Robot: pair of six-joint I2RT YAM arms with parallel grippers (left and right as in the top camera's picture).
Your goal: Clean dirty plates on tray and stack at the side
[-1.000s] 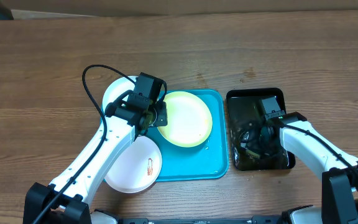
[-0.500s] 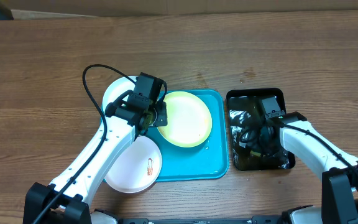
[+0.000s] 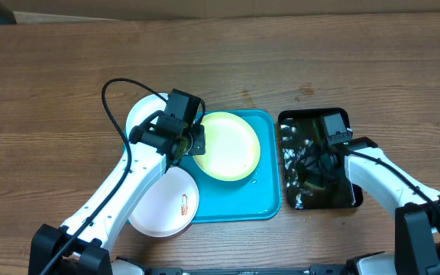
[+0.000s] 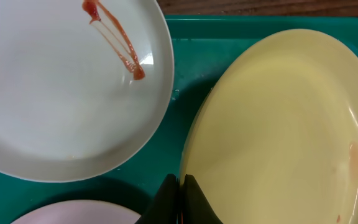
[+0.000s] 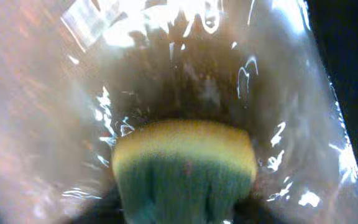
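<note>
The yellow-green plate (image 3: 226, 145) lay on the turquoise tray (image 3: 235, 208), its left rim pinched in the left claw (image 4: 180, 198); a smeared white plate (image 3: 166, 202) overlapped the tray's edge. The right claw (image 3: 312, 164) hung over a sponge (image 5: 185, 165) in the black tray (image 3: 314, 114), grip unclear.

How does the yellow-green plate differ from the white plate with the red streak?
Colour: the yellow-green plate is pale yellow-green, the white plate plain white.
Dirt: the white plate bears a red streak, the yellow-green plate only a faint reddish mark near its rim.
Place: the yellow-green plate lies inside the tray, the white plate overhangs its left edge.
Both are round.
</note>
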